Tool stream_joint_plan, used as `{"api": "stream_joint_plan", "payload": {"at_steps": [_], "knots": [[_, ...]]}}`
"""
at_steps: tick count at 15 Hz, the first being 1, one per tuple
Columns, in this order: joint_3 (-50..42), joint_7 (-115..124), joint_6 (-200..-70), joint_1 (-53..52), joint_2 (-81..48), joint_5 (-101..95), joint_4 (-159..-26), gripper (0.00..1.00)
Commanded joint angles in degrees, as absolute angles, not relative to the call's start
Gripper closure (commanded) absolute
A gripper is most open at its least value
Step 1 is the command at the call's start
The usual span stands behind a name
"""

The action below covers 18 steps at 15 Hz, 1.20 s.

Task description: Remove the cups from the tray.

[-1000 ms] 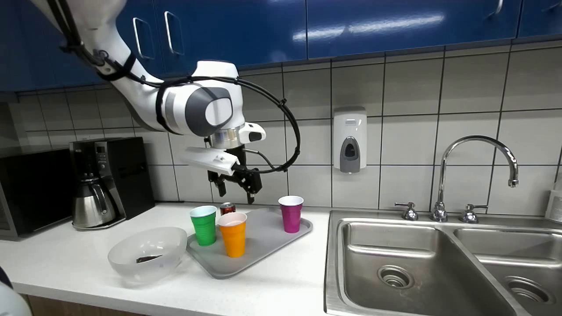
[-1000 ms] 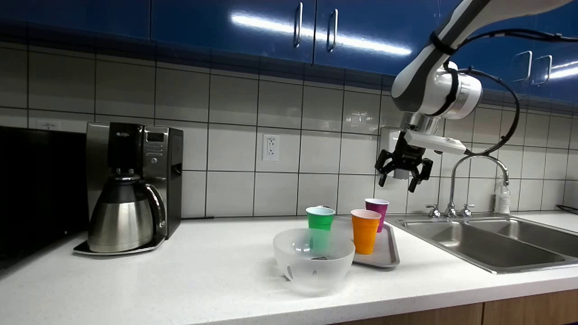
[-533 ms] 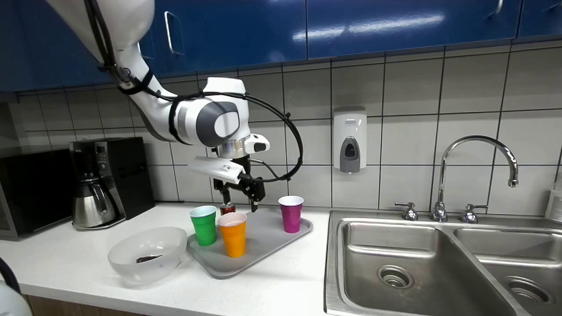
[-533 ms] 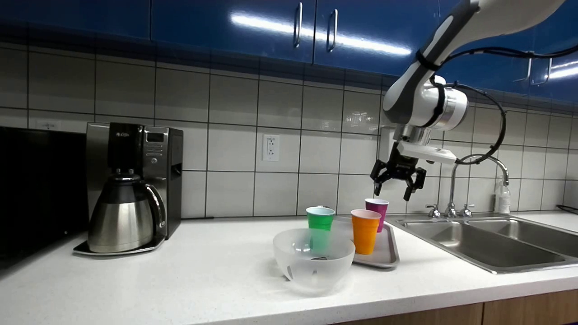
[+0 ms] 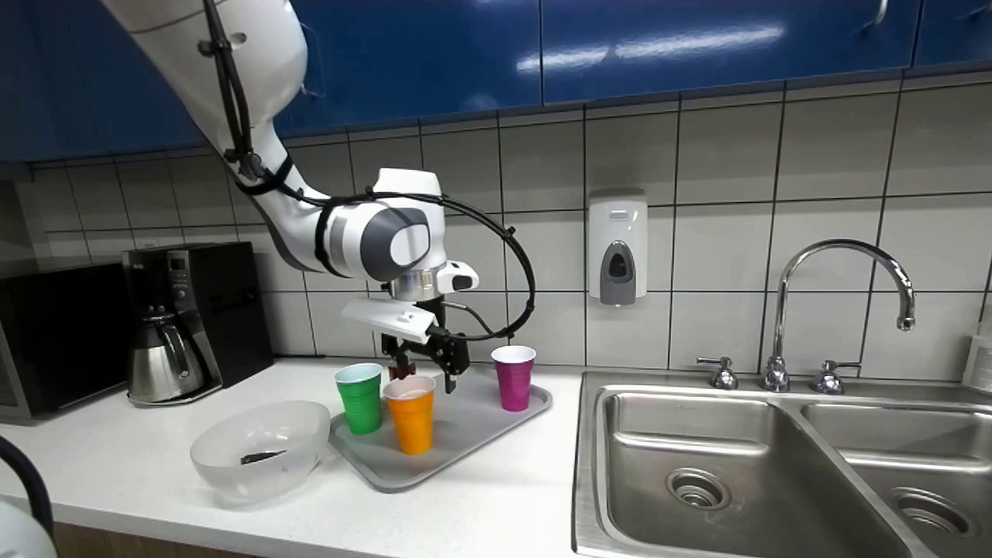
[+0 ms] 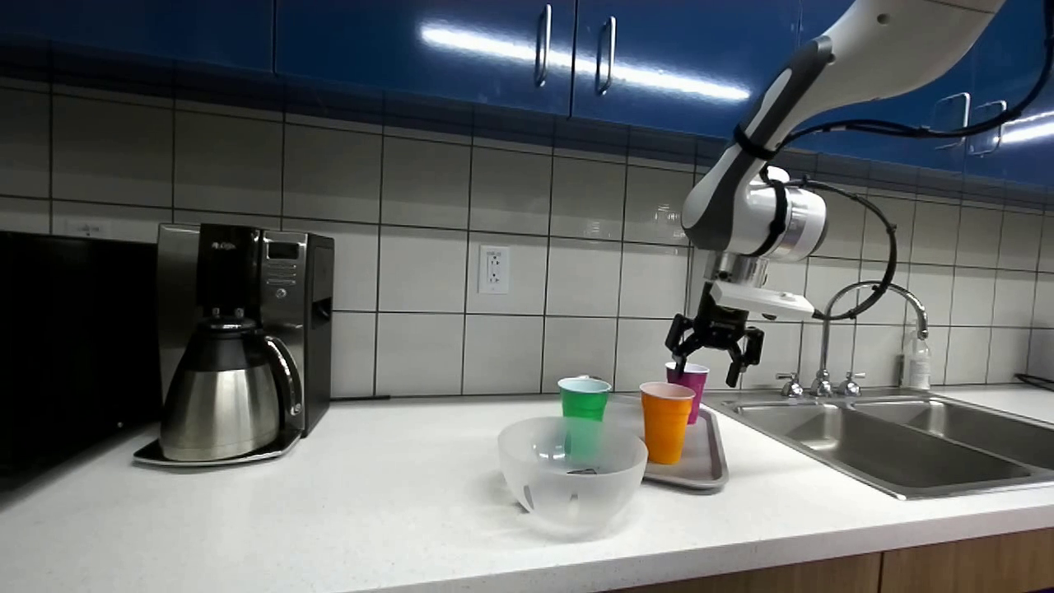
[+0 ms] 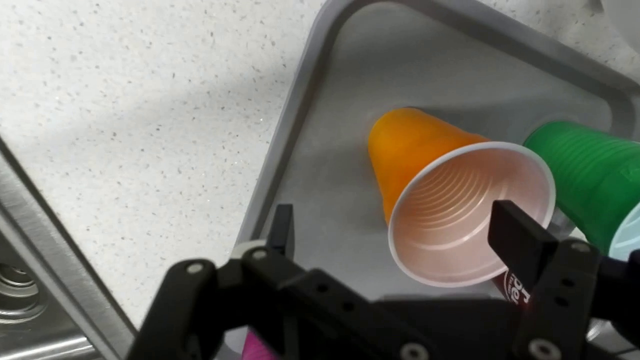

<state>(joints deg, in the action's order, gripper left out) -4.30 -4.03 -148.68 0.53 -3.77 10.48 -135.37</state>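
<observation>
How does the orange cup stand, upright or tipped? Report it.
Upright: in both exterior views the orange cup stands on its base on the tray, mouth up, and the wrist view looks down into it.

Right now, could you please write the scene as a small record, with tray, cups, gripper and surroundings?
Tray: grey, flat on the white counter
On it, upright: orange cup, green cup, purple cup
Gripper: open above the tray, gripping no cup
Nearby: frosted bowl with dark object inside; steel sink
Partly hidden: dark red can
To remove: all three cups
</observation>
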Motion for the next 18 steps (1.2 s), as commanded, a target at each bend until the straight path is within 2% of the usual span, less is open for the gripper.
{"api": "stream_joint_plan", "payload": {"at_steps": [1, 18], "knots": [[-2.96, -5.72, -148.94, 1.53, -6.71, 11.52, -132.74, 0.0], [-2.5, -5.05, -150.25, 2.08, -11.69, 10.25, -131.54, 0.0]]}}
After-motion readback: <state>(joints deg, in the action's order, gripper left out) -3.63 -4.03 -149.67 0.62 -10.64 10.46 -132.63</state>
